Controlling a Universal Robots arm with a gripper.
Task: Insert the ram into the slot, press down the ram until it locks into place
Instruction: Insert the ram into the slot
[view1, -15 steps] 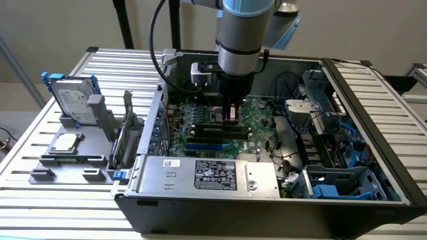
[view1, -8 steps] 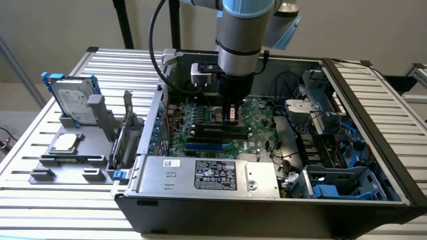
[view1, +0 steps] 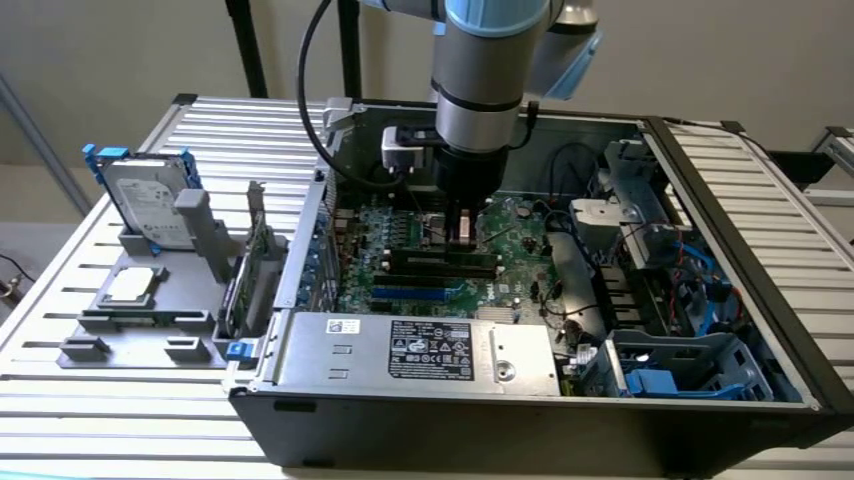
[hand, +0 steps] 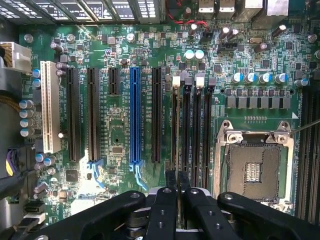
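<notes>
Slatted table (view1: 134, 420) | exterior view: hard drive (view1: 144, 200) | wrist view: jaws pinched above slot (hand: 175, 125)

Premises assessed as a robotics laboratory or test cell, not a home or office; an industrial robot arm (view1: 487, 60) stands over an open desktop computer case (view1: 534, 425) laid on its side on a bench of bare aluminium slats (view1: 120, 420). A grey moulded fixture (view1: 134, 335) beside the case holds a hard drive (view1: 144, 200) and other parts in set positions; the motherboard (hand: 120, 150) lies exposed; a plain pale wall (view1: 107, 50) and black stand posts (view1: 247, 50) are at the rear
</notes>
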